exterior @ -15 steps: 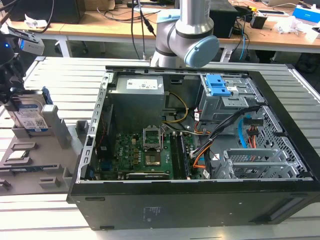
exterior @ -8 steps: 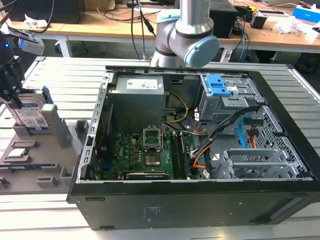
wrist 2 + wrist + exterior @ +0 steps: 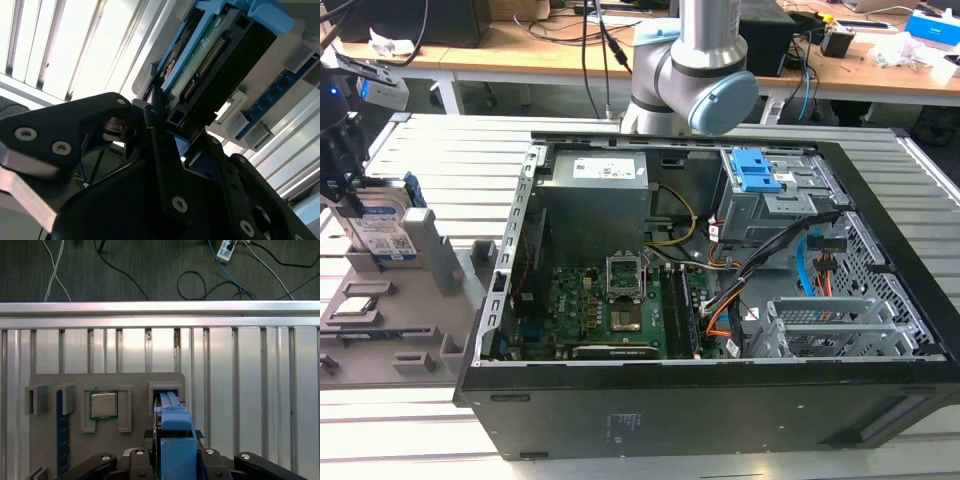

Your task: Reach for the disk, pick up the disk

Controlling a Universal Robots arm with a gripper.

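**Disk standing in fixture slot, jaws closed on it**

Hidden / unclear:
- Exterior view: gripper point(image 3: 355, 200) sits at the view's far left and is partly cut off by the frame edge, so its fingers are hard to separate from the dark body.
- The lower part of the disk point(image 3: 378, 232) is masked by a grey upright of the fixture plate point(image 3: 380, 320). How deep the disk sits in its slot cannot be told.
- First wrist view: disk point(image 3: 175, 425) appears edge-on, blue rail uppermost, with the label faces out of sight.
- Second wrist view: the black gripper body covers the near end of the disk point(image 3: 215, 65). The green board and connector row are exposed.

Jaws:
- Narrowed to the thickness of the disk, one finger on each broad face.
- In the first wrist view the fingertips point(image 3: 149, 434) flank the blue rail closely.
- In the second wrist view a finger point(image 3: 157, 135) lies against the disk's edge.

Position:
- Disk stands upright in the fixture plate point(image 3: 50, 380) on the slatted tabletop point(image 3: 440, 150), at the exterior view's left of the open computer case point(image 3: 720, 400).
- On the same plate, a processor chip point(image 3: 104, 405) lies just beside the slot and a memory stick point(image 3: 61, 435) is further along
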